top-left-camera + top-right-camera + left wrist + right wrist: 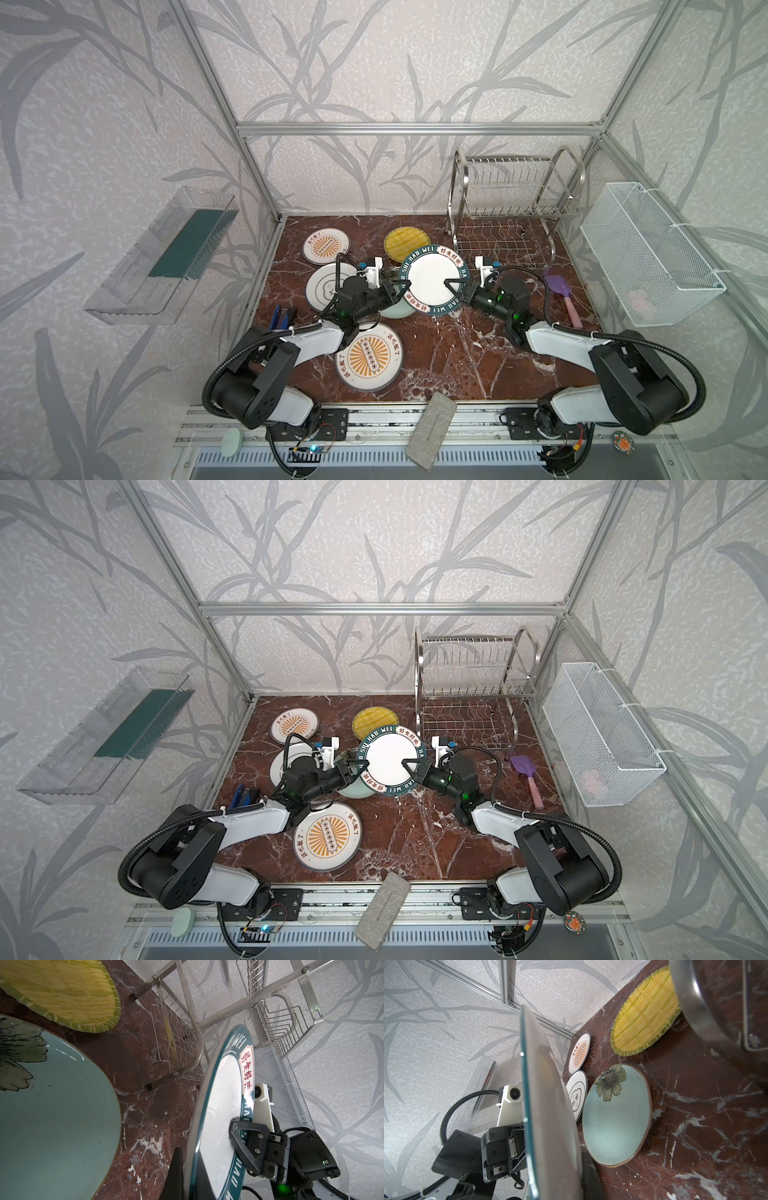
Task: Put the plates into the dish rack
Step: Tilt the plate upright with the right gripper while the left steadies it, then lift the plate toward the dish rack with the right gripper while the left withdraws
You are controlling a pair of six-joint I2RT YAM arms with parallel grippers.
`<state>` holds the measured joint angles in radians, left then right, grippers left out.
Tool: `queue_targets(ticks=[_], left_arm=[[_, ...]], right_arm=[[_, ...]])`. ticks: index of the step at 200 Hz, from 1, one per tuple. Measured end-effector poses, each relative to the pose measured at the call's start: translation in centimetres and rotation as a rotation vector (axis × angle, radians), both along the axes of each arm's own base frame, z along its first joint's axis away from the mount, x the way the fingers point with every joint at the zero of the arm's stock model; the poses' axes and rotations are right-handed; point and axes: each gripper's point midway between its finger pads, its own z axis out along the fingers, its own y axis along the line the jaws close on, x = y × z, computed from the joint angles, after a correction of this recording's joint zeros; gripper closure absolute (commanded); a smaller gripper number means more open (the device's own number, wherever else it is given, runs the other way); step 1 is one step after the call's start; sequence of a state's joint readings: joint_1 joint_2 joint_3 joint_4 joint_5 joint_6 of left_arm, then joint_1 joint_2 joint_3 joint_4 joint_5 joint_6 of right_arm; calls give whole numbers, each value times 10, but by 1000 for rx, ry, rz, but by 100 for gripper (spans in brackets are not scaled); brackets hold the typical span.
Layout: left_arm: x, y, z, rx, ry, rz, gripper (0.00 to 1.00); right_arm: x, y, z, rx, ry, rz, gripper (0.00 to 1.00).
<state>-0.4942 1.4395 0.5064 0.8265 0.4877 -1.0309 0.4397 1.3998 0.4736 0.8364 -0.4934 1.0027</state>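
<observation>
Both top views | left claw (402, 286), right claw (451, 286) grip teal-rimmed plate (428, 276) edges (aloft)

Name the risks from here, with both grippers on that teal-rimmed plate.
1. The teal-rimmed plate is pinched only at opposite rim edges by the left gripper and right gripper. If the arms move out of step, it could twist loose.
2. The mint flower plate lies partly beneath it, so a drop would likely hit it.
3. The dish rack has an arched end loop close by, and the wide plate could clip it on the way in.
</observation>
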Motion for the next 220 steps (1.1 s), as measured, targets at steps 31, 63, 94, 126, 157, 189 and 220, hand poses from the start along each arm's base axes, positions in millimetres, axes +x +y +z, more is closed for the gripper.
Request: queue_targets(ticks=[31, 63, 94, 126, 157, 189, 220], left_arm=[[-2, 2, 1, 16, -2, 2, 91], [-9, 8, 7, 64, -18, 9, 75], [-14, 18, 20, 124, -46, 32, 67], [-20, 27, 37, 197, -83, 42, 59], [-29, 37, 51, 276, -111, 48, 59], [-38, 47, 60, 354, -125, 46, 59], [-47, 56, 58, 415, -126, 43, 59]], right_arm=[[-2, 1, 2, -1, -5, 7, 100], [-8, 1, 8, -26, -33, 23, 100], [-15, -4, 12, -82, -62, 23, 100], [-19, -13, 35, -157, -124, 1, 100], [-19, -23, 72, -211, -211, -30, 100], [-14, -40, 101, -266, -275, -74, 100], [-5, -55, 147, -333, -346, -125, 100]])
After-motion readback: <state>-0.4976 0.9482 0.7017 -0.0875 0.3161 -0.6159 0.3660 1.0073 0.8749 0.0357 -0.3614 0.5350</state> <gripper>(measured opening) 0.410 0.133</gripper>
